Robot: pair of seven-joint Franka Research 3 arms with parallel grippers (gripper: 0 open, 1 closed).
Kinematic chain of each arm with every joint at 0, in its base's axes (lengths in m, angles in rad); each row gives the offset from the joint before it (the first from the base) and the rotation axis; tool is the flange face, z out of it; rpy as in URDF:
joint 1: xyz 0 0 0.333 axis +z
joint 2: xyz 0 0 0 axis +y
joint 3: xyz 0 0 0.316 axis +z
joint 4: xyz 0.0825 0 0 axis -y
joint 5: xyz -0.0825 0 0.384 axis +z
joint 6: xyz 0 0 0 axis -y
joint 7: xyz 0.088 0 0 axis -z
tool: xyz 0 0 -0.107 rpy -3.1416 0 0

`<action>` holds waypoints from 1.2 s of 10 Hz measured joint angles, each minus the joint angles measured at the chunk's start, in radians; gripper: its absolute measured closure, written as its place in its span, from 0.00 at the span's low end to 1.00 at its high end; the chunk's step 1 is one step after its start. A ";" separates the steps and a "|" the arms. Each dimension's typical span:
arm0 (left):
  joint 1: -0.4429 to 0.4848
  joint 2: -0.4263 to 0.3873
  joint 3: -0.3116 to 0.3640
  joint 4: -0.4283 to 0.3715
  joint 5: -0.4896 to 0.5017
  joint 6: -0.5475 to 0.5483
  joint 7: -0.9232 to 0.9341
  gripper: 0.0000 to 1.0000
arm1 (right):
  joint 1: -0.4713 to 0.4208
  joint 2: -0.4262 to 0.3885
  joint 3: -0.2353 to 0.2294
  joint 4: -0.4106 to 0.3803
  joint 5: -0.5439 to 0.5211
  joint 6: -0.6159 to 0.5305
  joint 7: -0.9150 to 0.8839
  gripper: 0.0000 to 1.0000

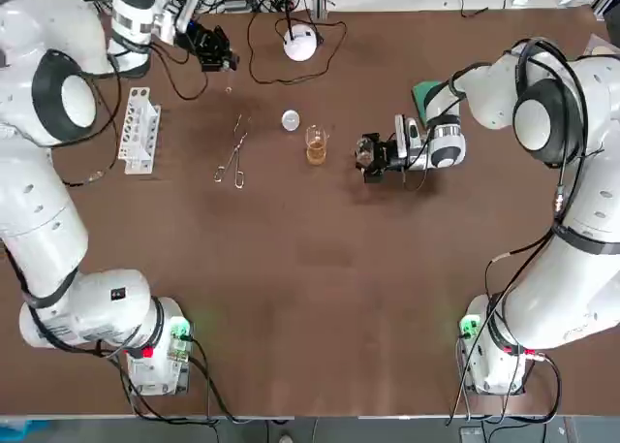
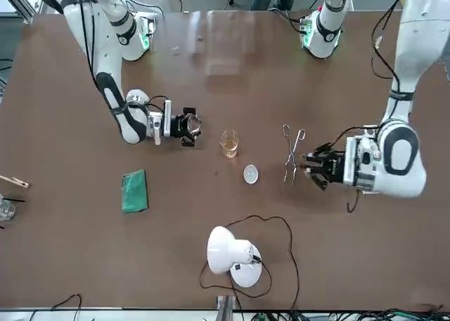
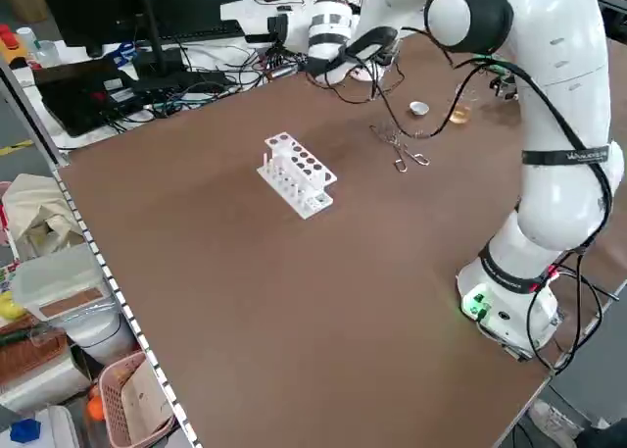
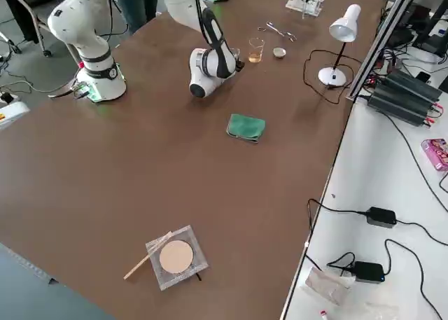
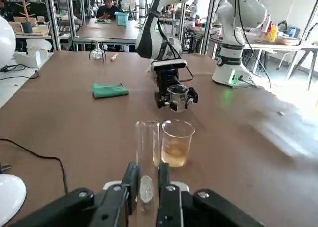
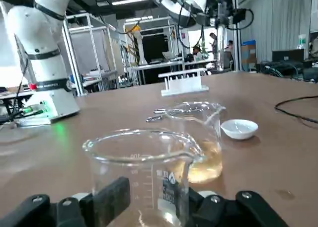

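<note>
Nearest, the empty beaker [image 6: 144, 172] stood upright, clamped by its sides in the right gripper [image 1: 371, 159]. The jaws stood a beaker's width apart, pads on opposite walls. The side hold left the mouth free and the rim level, probably why it was taken that way. The gripper sat low, right of the table's [image 1: 320, 298] centre, with its hand lying sideways. Could not tell whether the glass base touched the table.

Just left of it, apart, stood the amber beaker [image 1: 316, 147], upright on the table with a little amber liquid in the bottom and nothing touching it.

The left gripper [image 5: 147, 180] was at the far left, raised, jaws narrow and pinched on a clear tube [image 5: 147, 137]. The tube was upright, its open top clear of the fingers and its bottom hidden. The upright hold likely suited an open-topped tube. It looked empty, not certain.

- **Dish:** a small white dish [image 1: 291, 121] sat just far-left of the amber beaker.
- **Tongs:** metal tongs [image 1: 233, 155] lay flat farther left.
- **Rack:** a white rack [image 1: 139, 130] stood by the left edge, nearer than the left gripper.
- **Cloth:** a green cloth [image 1: 421, 96] lay just beyond the right wrist.
- **Lamp:** a white lamp [image 1: 300, 43] stood at the far edge, its cord looped beside it.

People sat at benches in the room behind, well apart from the table.
</note>
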 joint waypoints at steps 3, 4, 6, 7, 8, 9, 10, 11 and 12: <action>-0.152 -0.058 -0.001 -0.085 -0.003 0.194 -0.080 0.79 | -0.001 0.001 -0.001 0.000 -0.025 -0.008 0.014 0.61; -0.193 -0.079 0.000 -0.104 -0.003 0.240 -0.110 0.79 | -0.002 0.001 -0.001 0.000 -0.026 -0.008 0.014 0.61; -0.264 -0.107 0.007 -0.133 -0.003 0.319 -0.163 0.79 | -0.002 0.007 -0.002 0.000 -0.029 -0.010 0.014 0.61; -0.292 -0.110 0.009 -0.150 -0.003 0.361 -0.167 0.79 | -0.002 0.014 -0.002 0.000 -0.030 -0.014 0.014 0.61; -0.315 -0.110 0.010 -0.165 0.000 0.401 -0.176 0.79 | -0.002 0.022 -0.002 0.001 -0.030 -0.019 0.014 0.61; -0.336 -0.110 0.011 -0.172 0.007 0.433 -0.207 0.79 | -0.002 0.031 -0.002 0.001 -0.030 -0.022 0.014 0.61; -0.359 -0.110 0.011 -0.172 0.020 0.453 -0.248 0.79 | -0.002 0.038 -0.001 0.003 -0.031 -0.024 0.014 0.61; -0.381 -0.110 0.011 -0.172 0.045 0.476 -0.281 0.79 | -0.002 0.042 -0.001 0.006 -0.031 -0.027 0.014 0.61; -0.399 -0.111 0.011 -0.172 0.087 0.495 -0.328 0.79 | -0.002 0.046 -0.002 0.011 -0.031 -0.029 0.014 0.61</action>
